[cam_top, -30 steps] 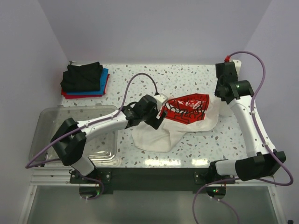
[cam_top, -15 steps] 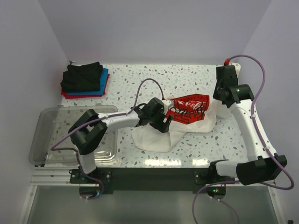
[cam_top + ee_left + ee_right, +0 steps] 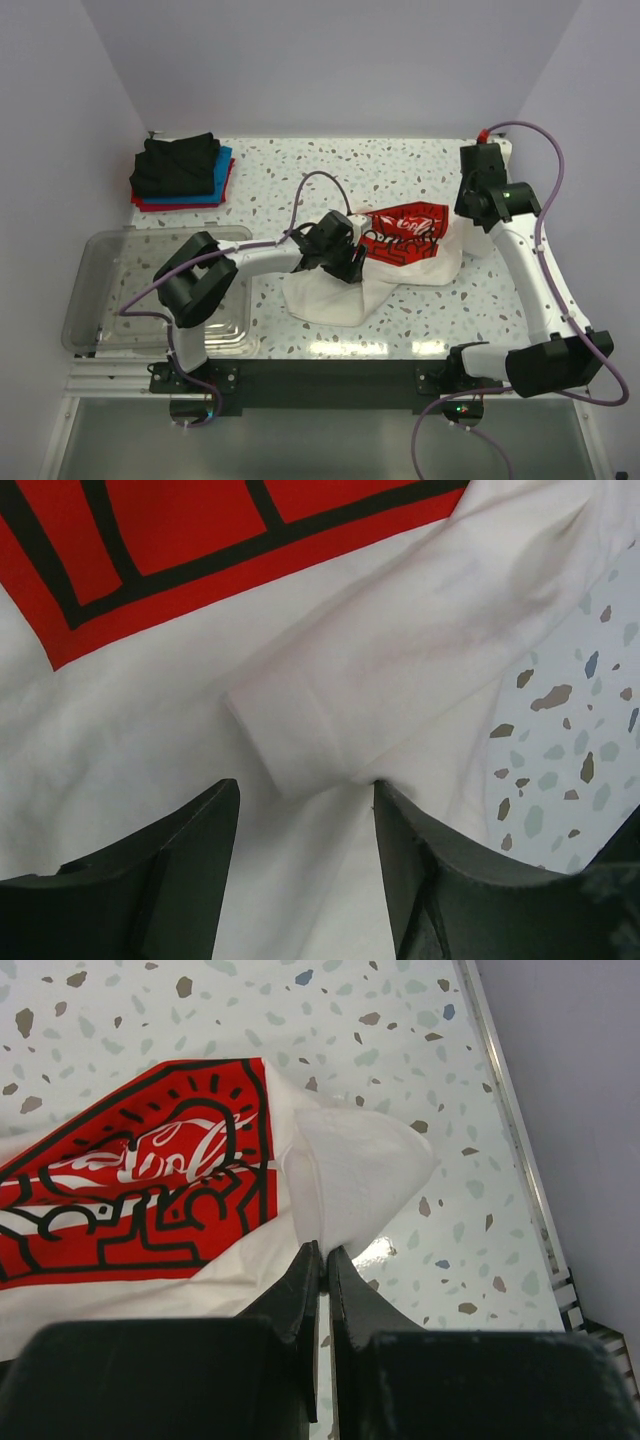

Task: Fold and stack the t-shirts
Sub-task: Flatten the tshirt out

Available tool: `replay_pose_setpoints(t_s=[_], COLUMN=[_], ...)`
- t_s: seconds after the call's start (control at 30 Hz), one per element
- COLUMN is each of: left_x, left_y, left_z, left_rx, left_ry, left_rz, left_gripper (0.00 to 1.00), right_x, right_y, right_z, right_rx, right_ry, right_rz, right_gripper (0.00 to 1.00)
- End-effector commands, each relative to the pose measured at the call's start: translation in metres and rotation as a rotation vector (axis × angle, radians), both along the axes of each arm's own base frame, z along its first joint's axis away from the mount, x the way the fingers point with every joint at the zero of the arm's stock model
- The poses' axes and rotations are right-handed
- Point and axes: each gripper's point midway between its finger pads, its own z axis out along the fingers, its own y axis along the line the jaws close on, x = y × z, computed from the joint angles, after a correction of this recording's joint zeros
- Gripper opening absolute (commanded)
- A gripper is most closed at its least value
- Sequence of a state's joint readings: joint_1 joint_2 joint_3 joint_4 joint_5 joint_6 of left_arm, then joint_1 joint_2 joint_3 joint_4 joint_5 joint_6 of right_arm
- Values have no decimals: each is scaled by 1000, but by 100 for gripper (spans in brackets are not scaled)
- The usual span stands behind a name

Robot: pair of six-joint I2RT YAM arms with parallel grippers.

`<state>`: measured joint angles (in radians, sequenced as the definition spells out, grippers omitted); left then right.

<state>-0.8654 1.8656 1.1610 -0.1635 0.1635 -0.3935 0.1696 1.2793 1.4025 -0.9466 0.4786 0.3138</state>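
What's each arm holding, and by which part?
Right jaws pinch the white t-shirt by the flap beside its red graphic. Left jaws, open astride a sleeve cuff, hold nothing.

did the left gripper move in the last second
Yes. The left gripper shifted right, farther from the clear tub and deeper over the white t-shirt.

The white speckled table [image 3: 300,160] carries a crumpled white t-shirt [image 3: 330,295] with a red print near its middle, a pile of folded t-shirts [image 3: 180,170] at the far left corner, the red one lowest, and a clear plastic tub [image 3: 110,250] at the near left edge
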Motion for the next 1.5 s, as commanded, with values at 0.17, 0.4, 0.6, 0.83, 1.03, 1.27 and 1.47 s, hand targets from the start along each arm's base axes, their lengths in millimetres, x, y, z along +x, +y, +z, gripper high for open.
replay_pose_setpoints(t_s=[0.17,0.4,0.6,0.83,1.03,1.27,1.47], left_x=[20,19,16,14,10,10,14], left_y=[-13,-12,-6,-16,-21,-17,-6], left_z=[27,28,24,18,14,10,3], left_rx=[-102,-116,-99,-137,-162,-142,-77], left_ry=[-52,-38,-26,12,39,39,33], left_rz=[64,51,41,32,21,34,80], left_gripper=[59,52,48,50,45,25,31], right_x=[-1,-1,-2,-2,-3,-3,-4], right_y=[0,0,-1,0,-2,-3,-4], right_z=[9,9,11,9,9,10,10], right_rx=[13,12,3,8,-1,-9,-9], right_ry=[-52,-47,-44,-39,-39,-38,-37], right_rz=[-1,2,2,5,-1,-3,-4], right_gripper=[0,0,0,0,0,0,0])
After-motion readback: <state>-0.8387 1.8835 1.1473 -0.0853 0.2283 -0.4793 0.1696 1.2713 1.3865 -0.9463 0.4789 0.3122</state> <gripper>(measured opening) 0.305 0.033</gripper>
